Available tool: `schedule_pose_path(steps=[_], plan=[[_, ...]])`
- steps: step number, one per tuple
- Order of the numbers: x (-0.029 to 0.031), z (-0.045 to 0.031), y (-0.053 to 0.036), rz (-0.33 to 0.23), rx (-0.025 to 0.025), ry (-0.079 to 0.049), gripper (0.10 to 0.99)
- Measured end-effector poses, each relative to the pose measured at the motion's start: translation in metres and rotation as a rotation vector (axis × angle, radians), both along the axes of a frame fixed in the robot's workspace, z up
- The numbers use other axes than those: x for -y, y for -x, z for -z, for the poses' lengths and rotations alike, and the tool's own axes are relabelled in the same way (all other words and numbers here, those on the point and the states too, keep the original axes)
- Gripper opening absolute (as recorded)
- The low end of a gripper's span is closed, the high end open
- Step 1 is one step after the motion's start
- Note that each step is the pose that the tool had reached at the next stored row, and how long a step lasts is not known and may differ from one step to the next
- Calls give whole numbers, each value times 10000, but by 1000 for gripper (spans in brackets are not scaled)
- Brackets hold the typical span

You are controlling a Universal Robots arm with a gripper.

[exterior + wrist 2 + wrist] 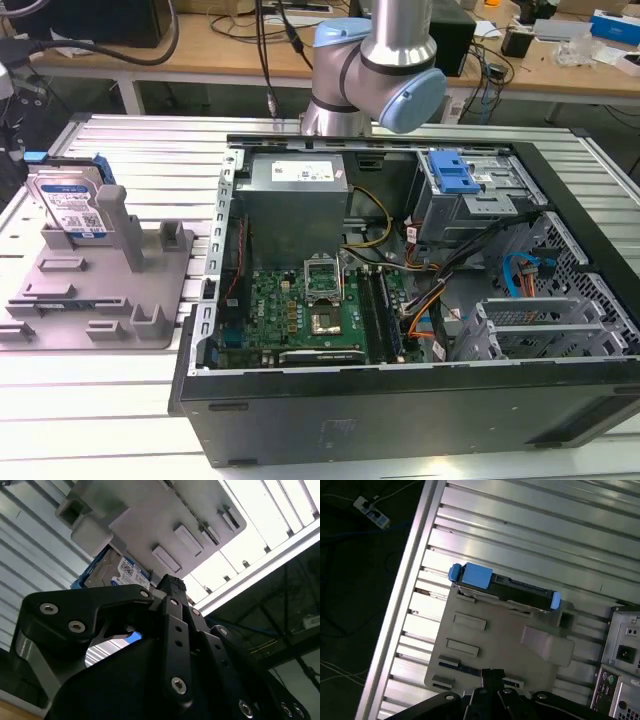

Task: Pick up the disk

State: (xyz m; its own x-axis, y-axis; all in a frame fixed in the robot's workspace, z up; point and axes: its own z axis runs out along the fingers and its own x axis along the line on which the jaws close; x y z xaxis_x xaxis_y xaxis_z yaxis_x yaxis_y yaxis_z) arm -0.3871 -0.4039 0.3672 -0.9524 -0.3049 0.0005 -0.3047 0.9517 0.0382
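Gripper (492,674): black metal linkage with bolt heads, its tips drawn together and grasping nothing, poised above the grey fixture and well apart from the disk; in the second wrist view the same gripper (171,582) points towards the fixture's edge. Arm (375,60): silver tube with pale blue rounded joint caps, rising behind the computer case at the top of the exterior view, its lower joint bent towards the exterior view's right. Table (120,150): ribbed aluminium slats, bright and reflective, running under everything. Computer case (400,415): black sheet-metal tower laid on its side, open on top, on the exterior view's right. Inside it are a grey boxy power supply (295,195), a green motherboard (300,310), bundled coloured cables and a metal drive cage with a blue latch (452,175). Fixture (120,300): matte grey plastic plate with upright posts and low rectangular blocks, flat on the table just beside the case, on the exterior view's left. Disk (72,205): flat rectangular silver hard drive with a white-and-blue label and blue plastic side rails, standing upright on edge at the far end of the fixture, against a grey post. The first wrist view shows it edge-on (507,587), a blue rail at each end.
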Motion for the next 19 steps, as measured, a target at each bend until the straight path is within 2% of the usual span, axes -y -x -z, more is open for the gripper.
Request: schedule_pose_path(steps=[4, 7, 11, 12, 14, 19], plan=[[0, 12, 0, -878, 0, 0, 106], [0, 21, 0, -1885, 0, 0, 114], [0, 26, 0, -2720, 1, -1, 357], [0, 27, 0, -2899, 1, -1, 357], [0, 29, -1, -3641, 1, 0, 482], [1, 31, -3, -5190, 0, -1, 482]])
